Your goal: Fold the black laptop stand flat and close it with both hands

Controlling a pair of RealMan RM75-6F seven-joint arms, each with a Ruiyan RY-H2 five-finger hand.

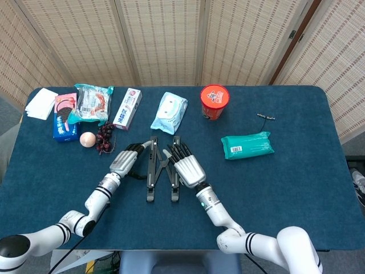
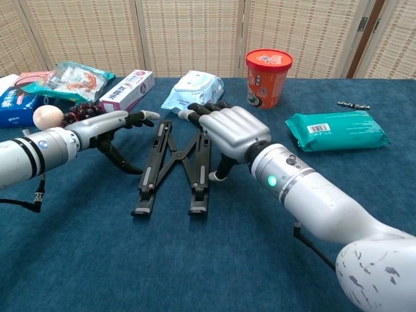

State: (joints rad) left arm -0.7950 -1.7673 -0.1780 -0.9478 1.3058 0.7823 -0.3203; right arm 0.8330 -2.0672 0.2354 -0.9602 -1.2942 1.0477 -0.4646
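We see the black laptop stand [image 1: 161, 169] lying flat near the middle of the table, closer to its front edge. Its 2 long bars sit close together, nearly parallel, joined by crossed links.
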